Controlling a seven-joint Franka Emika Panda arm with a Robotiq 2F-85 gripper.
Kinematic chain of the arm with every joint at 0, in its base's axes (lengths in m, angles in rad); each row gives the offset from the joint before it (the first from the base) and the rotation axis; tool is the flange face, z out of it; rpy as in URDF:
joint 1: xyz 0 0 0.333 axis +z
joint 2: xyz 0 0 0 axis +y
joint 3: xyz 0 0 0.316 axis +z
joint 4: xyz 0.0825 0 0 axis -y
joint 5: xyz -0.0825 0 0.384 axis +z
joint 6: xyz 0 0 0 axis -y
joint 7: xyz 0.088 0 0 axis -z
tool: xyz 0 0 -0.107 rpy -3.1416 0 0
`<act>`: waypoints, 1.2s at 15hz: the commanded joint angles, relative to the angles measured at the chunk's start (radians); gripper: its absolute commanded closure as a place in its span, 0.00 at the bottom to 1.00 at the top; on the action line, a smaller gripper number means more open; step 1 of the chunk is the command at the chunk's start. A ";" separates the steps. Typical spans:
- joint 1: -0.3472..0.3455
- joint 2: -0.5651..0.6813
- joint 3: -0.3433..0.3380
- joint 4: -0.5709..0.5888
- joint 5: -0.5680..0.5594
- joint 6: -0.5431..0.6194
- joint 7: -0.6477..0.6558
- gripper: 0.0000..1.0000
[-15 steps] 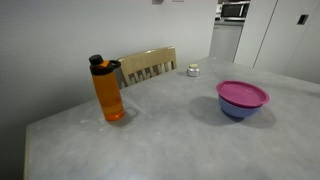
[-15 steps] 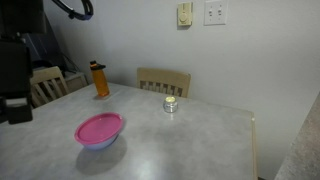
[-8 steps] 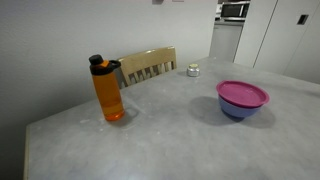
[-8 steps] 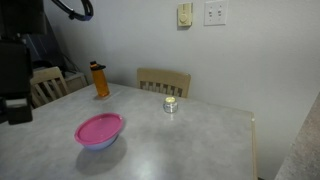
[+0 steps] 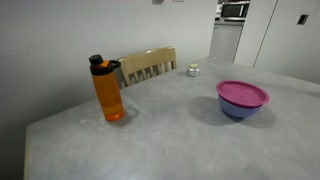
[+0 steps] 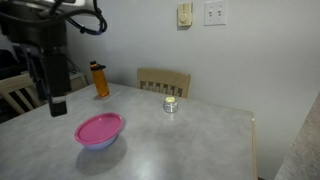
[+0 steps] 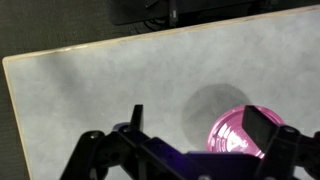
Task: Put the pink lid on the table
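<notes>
The pink lid [image 5: 243, 94] lies on top of a blue-purple bowl [image 5: 238, 111] on the light grey table [image 5: 170, 135]. The lid also shows in an exterior view [image 6: 99, 127] and in the wrist view [image 7: 236, 131]. My gripper [image 6: 57, 104] hangs above the table, in front and to the left of the bowl, apart from it. In the wrist view its two fingers [image 7: 200, 125] stand wide apart and empty, with the lid seen far below near one finger.
An orange bottle with a black cap [image 5: 108, 90] [image 6: 100, 80] stands near the table's edge. A small jar [image 5: 193, 70] [image 6: 170, 104] stands near a wooden chair [image 5: 148, 65] [image 6: 165, 80]. Another chair [image 6: 18, 92] stands beyond the arm.
The arm has swung from the picture's left edge in over the table, and the gripper now hangs nearer the bowl. The lid, bowl, bottle and jar have not moved.
</notes>
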 commanded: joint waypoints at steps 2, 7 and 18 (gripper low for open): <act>0.029 0.156 0.022 0.043 0.032 0.119 -0.099 0.00; 0.027 0.189 0.048 0.016 0.035 0.194 -0.140 0.00; 0.043 0.248 0.069 0.026 0.129 0.253 -0.144 0.00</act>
